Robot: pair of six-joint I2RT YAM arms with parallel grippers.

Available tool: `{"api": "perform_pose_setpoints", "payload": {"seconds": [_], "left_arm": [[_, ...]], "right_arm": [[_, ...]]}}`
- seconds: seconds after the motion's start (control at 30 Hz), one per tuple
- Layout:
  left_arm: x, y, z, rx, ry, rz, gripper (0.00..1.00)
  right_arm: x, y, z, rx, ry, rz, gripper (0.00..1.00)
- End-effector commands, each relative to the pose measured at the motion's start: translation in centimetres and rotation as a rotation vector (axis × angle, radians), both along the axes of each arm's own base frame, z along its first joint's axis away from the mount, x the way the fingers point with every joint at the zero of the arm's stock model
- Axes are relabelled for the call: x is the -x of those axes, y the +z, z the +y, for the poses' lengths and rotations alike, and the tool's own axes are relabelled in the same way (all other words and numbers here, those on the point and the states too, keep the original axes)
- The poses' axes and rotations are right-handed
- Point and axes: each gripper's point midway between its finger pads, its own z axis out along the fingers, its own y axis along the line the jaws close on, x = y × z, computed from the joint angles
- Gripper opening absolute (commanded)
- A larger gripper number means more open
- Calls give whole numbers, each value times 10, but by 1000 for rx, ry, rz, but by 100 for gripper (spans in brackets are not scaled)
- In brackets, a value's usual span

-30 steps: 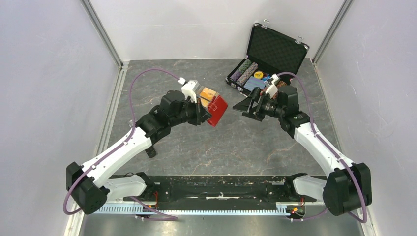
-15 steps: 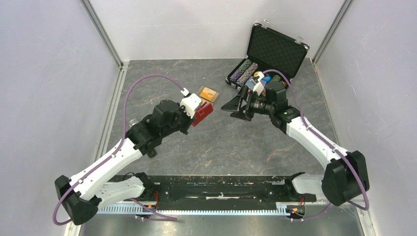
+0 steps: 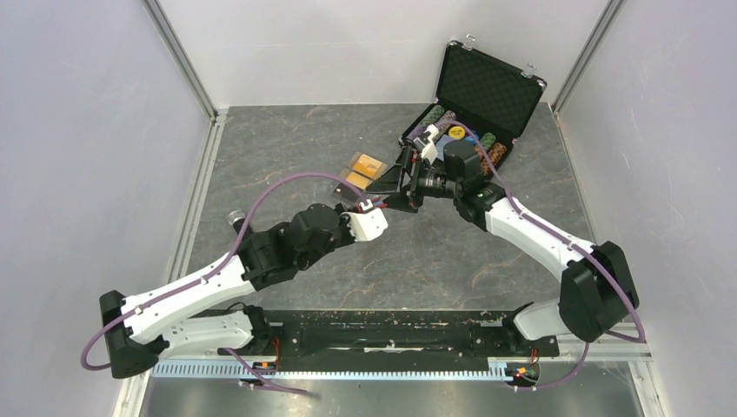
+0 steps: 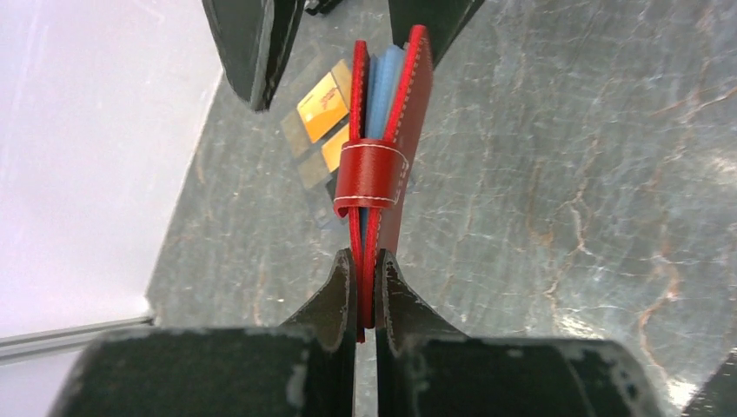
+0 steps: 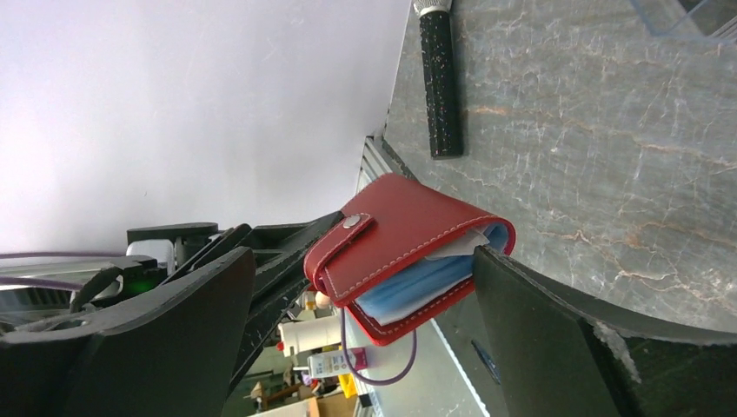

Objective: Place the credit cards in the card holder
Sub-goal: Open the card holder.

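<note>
Grey marbled stone covers the desk [image 3: 434, 261], which is closed in by plain white walls. Above it the left fingers [image 4: 345, 282] are clenched on one end of the card holder [image 4: 382, 156], pinching the red wallet thin between them and holding it on edge. Its snap tab is wrapped across the open side and fastened, and pale blue lining bulges out between the two red covers. The right fingers [image 5: 530, 321] are spread wide, one on each side of the card holder's free end and not touching it. Beyond the card holder, toward the back wall, the orange-faced credit cards [image 3: 366, 165] lie flat on the desk, apart from it. Further back and to the right of the card holder, a black chip case [image 3: 487, 87] stands with its lid open, rows of chips inside.
</note>
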Motion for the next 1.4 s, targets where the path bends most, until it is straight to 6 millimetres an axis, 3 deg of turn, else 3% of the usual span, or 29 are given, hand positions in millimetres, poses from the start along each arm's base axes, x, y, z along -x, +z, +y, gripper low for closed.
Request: {"api": "perform_pose_setpoints", "payload": {"seconds": [0.0, 0.17, 0.4, 0.57, 0.77, 0.93, 1.07, 1.13, 1.17, 1.2, 1.27, 1.37], "left_arm": [[-12, 25, -5, -63, 8, -163, 2], [-13, 21, -7, -131, 26, -194, 2], [-17, 22, 2, -151, 78, -214, 2], [-14, 23, 1, -172, 51, -230, 2], [-11, 23, -8, -188, 22, -236, 2], [-7, 22, -15, -192, 2, -240, 2], [-3, 18, -19, -209, -7, -242, 3], [-2, 16, -20, -216, -6, -242, 5], [-2, 15, -20, -219, -3, -241, 11], [-2, 14, -20, -219, 1, -240, 23], [-1, 11, -20, -217, 14, -233, 39], [-1, 8, -19, -177, 50, -208, 66]], "right_arm": [[4, 13, 16, -55, 43, 20, 98], [5, 5, 17, -28, 48, 47, 94], [13, -29, -2, 169, 42, 45, 97], [16, -27, 2, 150, 76, 59, 98], [11, -8, 14, 21, 75, 62, 98], [12, -6, 23, -14, 86, 83, 92], [12, -1, 29, -38, 100, 85, 68], [12, -2, 28, -34, 99, 82, 41], [12, -4, 28, -26, 96, 78, 29], [12, -7, 27, -15, 97, 78, 14], [12, -13, 25, 6, 90, 69, 0], [10, -20, 21, 43, 81, 38, 0]]}}
